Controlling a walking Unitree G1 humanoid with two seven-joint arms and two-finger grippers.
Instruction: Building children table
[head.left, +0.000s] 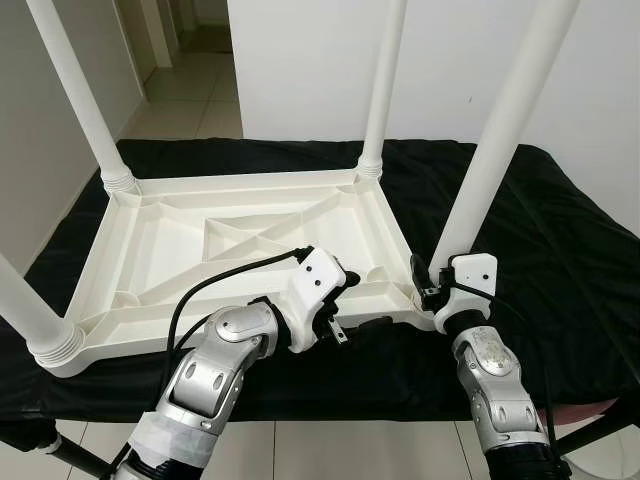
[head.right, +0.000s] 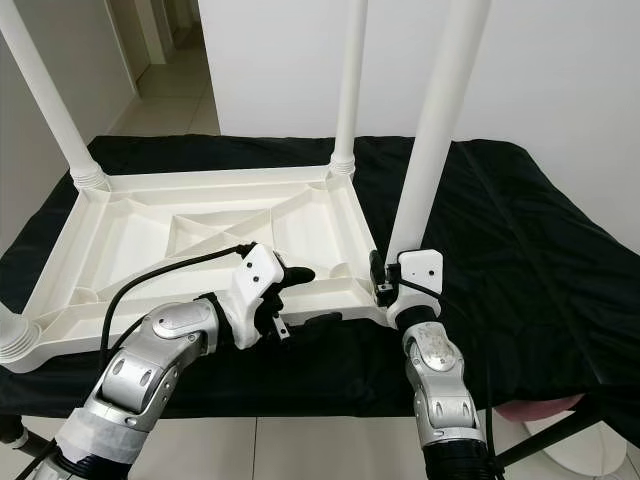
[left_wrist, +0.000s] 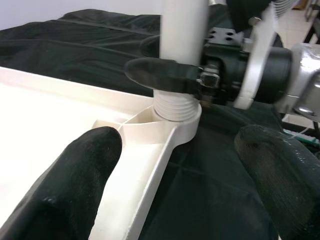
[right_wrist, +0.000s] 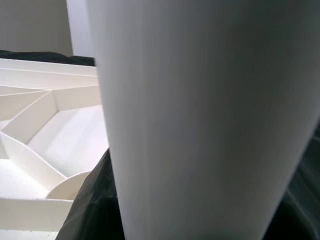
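Note:
A white plastic table top (head.left: 200, 240) lies upside down on a black cloth (head.left: 560, 250). White legs stand in its corner sockets. My right gripper (head.left: 438, 282) is shut on the near right leg (head.left: 500, 130), just above its threaded base (left_wrist: 175, 107); that leg looms close in the right wrist view (right_wrist: 200, 120). My left gripper (head.left: 362, 300) is open at the top's near rim, left of that corner. One of its fingers (left_wrist: 75, 185) is over the rim and the other (left_wrist: 275, 175) is over the cloth, with nothing held.
Other legs rise at the far left (head.left: 80, 90), far right (head.left: 385, 80) and near left (head.left: 30, 315) corners. A white wall (head.left: 300, 70) stands behind, with a doorway at the far left. Tiled floor (head.left: 350, 450) lies below the front edge.

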